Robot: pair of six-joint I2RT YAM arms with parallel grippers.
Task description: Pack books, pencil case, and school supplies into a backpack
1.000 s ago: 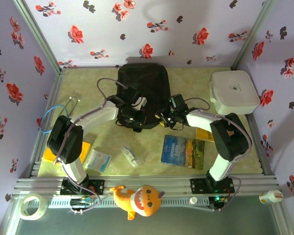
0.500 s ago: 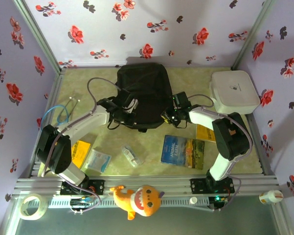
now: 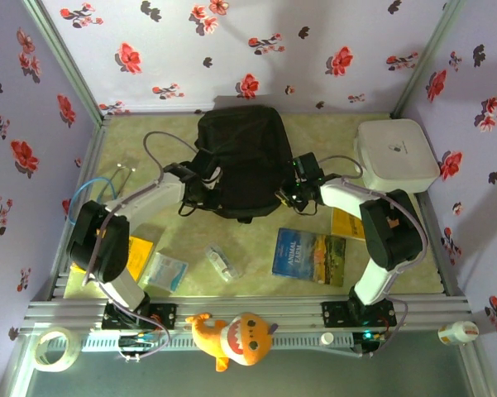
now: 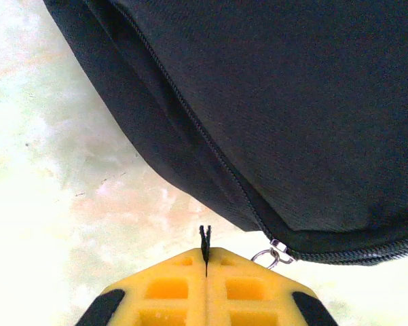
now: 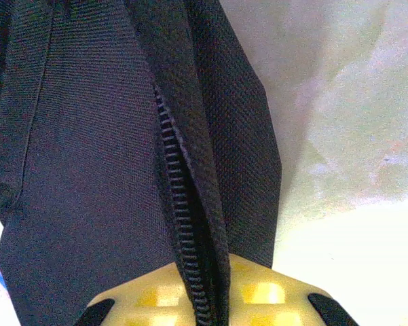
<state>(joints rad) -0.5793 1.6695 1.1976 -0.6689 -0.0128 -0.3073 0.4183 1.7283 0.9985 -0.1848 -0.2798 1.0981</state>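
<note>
Backdrop: purple walls with red and black flowers stand around a pale marbled bench (image 3: 256, 236).
Left yellow book (image 3: 137, 251): flat near the front left of the bench, partly under the left arm.
Pale packet (image 3: 165, 270): flat, just right of that book.
Left tool (image 4: 205, 261): its 2 fingers are pressed together with a thin black tab (image 4: 205, 238) pinched in the seam. It sits at the backpack's lower left edge, beside a silver zipper ring (image 4: 271, 257). Whether the tab belongs to that ring I cannot tell.
Pencil case (image 3: 221, 263): clear, lying at an angle between the packet and the blue book, well apart from both tools.
Backpack (image 3: 241, 157): black, lying at the middle back of the bench with 1 tool at each lower side.
Right tool (image 5: 207, 288): clamped on the backpack's right edge, with a fold of fabric and zipper teeth (image 5: 176, 210) running down between its fingers.
Blue book (image 3: 309, 255): flat in front of the backpack, to the right and apart from it.
Right yellow book (image 3: 346, 225): just behind the blue book's right end, partly hidden by the right arm.
White box (image 3: 394, 155): in the back right corner.
</note>
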